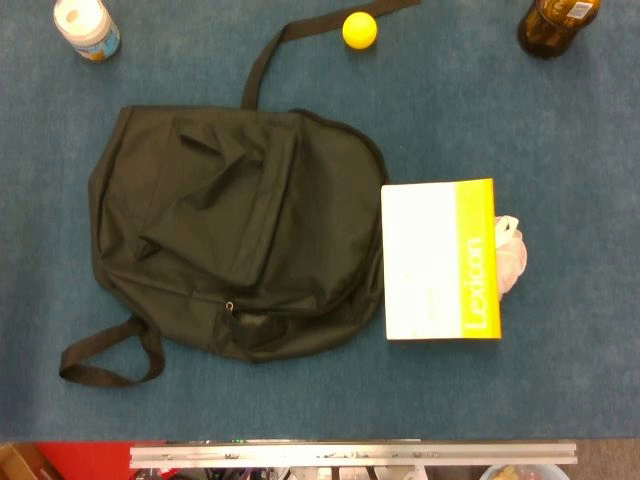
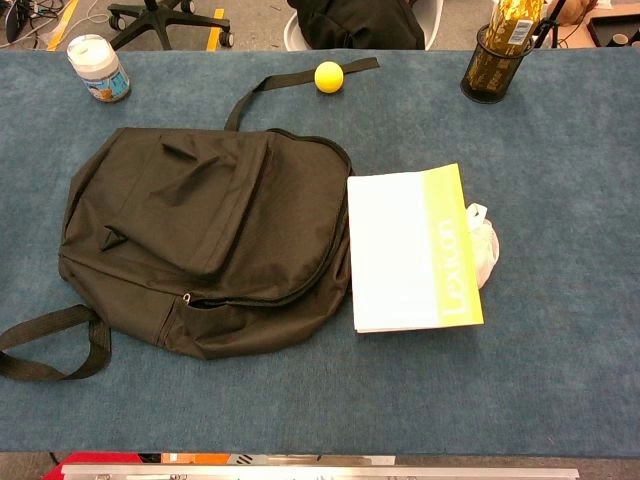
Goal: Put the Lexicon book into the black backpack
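Blue carpet-like cloth covers the table (image 1: 560,150), and all items lie on it. At far left, near the back edge, stands a white-lidded jar (image 1: 86,27) with a pale blue label, upright and apart from everything else. Right of it lies the black backpack (image 1: 230,235), flat on its back and crumpled, taking up the left and middle of the surface. One strap (image 1: 105,360) loops out at its lower left corner; another strap (image 1: 275,55) runs from its top toward the back of the table. A zip line curves along its right and lower side; whether the main compartment is open cannot be told. A yellow ball (image 1: 360,29) rests near the back edge, just beside the end of the upper strap.

Right of the backpack lies the Lexicon book (image 1: 440,260), flat, cover up, white with a yellow-green band bearing the title along its right side. Its left edge is touching or just beside the backpack's right side. It is outside the bag. A white crumpled plastic item (image 1: 509,252) sticks out from under the book's right edge. At far right, by the back edge, stands a dark mesh pen holder (image 2: 494,62) with contents.

Neither hand appears in either view, so the state of the fingers cannot be told.
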You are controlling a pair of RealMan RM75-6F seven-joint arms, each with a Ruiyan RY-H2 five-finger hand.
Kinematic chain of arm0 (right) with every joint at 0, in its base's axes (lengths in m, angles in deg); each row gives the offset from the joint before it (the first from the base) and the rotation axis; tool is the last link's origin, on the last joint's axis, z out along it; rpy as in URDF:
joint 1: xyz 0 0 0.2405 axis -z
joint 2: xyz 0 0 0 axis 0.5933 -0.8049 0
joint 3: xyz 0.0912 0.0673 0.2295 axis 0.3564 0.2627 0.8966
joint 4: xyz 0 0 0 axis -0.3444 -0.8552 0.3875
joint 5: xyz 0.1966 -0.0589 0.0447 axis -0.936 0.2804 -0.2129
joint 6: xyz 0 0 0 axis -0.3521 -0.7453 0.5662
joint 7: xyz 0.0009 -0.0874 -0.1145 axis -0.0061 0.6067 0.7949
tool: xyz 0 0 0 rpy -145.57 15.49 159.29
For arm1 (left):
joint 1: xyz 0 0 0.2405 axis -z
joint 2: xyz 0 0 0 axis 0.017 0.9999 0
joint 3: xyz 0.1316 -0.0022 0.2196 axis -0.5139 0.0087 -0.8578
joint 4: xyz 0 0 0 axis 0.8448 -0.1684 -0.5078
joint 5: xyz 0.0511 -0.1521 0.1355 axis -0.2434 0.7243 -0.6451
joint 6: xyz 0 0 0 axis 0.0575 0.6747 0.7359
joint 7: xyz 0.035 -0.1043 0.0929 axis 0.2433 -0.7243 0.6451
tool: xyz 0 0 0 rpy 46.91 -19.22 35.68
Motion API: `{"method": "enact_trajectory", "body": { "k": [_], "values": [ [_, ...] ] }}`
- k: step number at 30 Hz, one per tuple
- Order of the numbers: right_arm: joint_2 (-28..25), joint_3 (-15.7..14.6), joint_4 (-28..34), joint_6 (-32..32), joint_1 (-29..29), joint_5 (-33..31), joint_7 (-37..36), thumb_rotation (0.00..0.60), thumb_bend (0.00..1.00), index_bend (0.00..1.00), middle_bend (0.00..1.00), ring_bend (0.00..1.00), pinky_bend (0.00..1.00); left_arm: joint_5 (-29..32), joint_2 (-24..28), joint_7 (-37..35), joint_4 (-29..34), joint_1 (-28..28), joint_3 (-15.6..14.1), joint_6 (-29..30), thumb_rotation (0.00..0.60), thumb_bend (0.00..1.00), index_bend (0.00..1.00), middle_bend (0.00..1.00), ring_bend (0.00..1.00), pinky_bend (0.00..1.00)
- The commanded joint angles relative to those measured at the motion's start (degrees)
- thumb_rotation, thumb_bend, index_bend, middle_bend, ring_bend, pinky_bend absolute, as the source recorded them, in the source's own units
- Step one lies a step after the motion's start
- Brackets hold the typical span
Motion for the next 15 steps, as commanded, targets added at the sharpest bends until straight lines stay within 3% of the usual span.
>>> {"method": "enact_trajectory", "body": {
  "k": [1,15],
  "values": [
    [-0.1,0.0,0.1,0.0,-0.1,0.2,-0.1,0.600,0.04,0.21,0.35,0.28,0.34,0.1,0.1,-0.1,0.1,0.0,0.0,-0.1,0.600,0.18,0.07,0.14,0.15,0.17],
    [-2.3,-1.6,1.4,4.2,-4.9,8.4,-2.6,0.600,0.04,0.21,0.35,0.28,0.34,-0.5,0.4,-0.3,0.5,-0.6,-0.3,0.9,0.600,0.18,0.07,0.14,0.15,0.17]
  ]
}}
